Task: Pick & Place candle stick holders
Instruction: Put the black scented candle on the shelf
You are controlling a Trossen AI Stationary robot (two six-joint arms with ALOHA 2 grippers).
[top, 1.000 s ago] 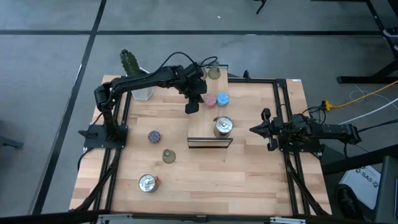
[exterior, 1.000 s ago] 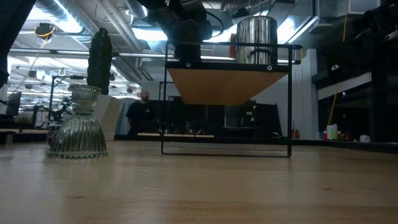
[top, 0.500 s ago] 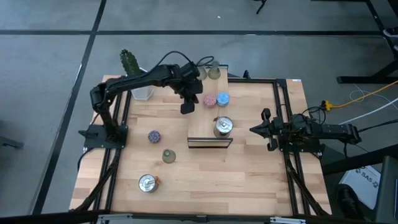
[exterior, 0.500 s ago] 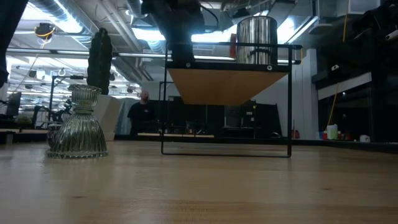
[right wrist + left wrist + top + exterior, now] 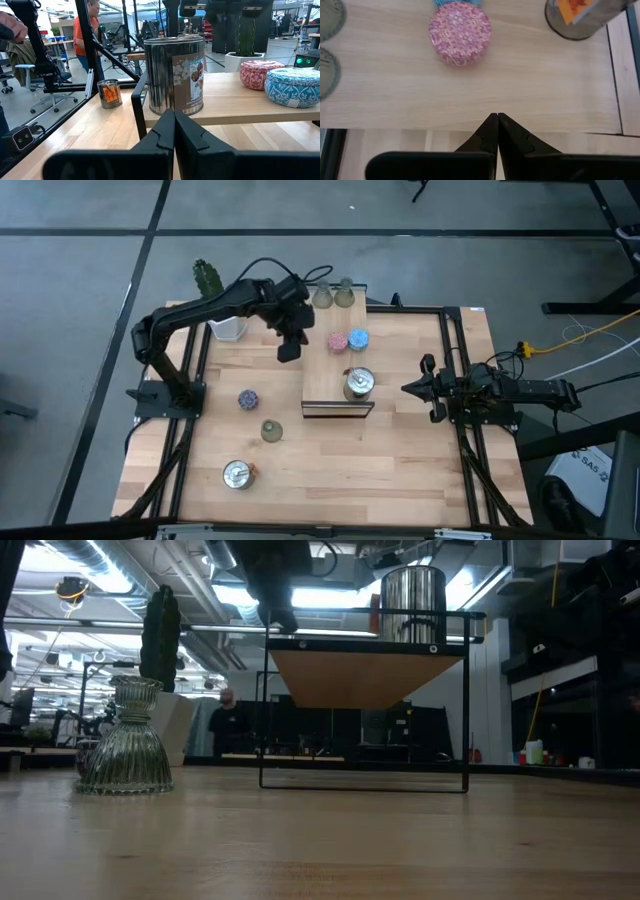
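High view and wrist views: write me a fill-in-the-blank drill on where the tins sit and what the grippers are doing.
1. The pink tin sits on the raised shelf beside the ____ tin.
2. The left gripper hangs over the table with its fingers ____.
3. The purple tin rests on the ____, not the shelf.
4. The right gripper points at the shiny ____ tin on the shelf.

Missing words: blue; shut; table; silver
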